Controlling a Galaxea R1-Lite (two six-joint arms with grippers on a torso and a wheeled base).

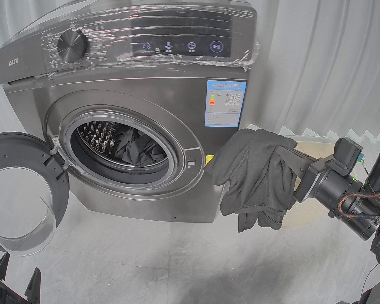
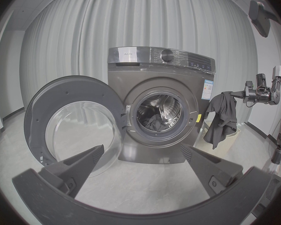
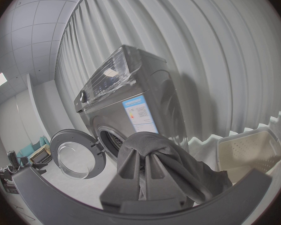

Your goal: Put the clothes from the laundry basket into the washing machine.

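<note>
Right gripper [image 3: 143, 156] is sitting clamped on a dark garment [image 1: 253, 174], fingers pressed together with cloth bunching over and between them. Garment is hanging free in the air off that gripper, draping down in loose folds. It is hanging just beside the front right corner of the washing machine [image 1: 156, 85], outside the drum opening and off to its right. Whether the cloth is touching the machine wall, cannot tell.

Laundry basket [image 3: 249, 150] is sitting on the floor [image 1: 156, 254] at the machine's right side, under and behind the hanging garment. It is beige with perforated walls, close against the curtain [image 1: 325, 64].

Another dark piece of clothing [image 1: 135, 148] is lying inside the drum [image 1: 95, 134], low toward the back of the opening. Machine door [image 1: 21, 178] is standing swung wide open to the left, round, with a clear window.

Left gripper [image 2: 142, 147] is hanging low in front of the machine, below the open door, well apart from the garment. Its jaws are spread wide apart.

Round knob [image 1: 71, 45] is sitting on the control panel, with clear plastic film [image 1: 156, 58] wrapping the panel. Blue label [image 1: 225, 103] is sticking on the front, upper right of the opening. Pleated white curtain is running behind the machine.
</note>
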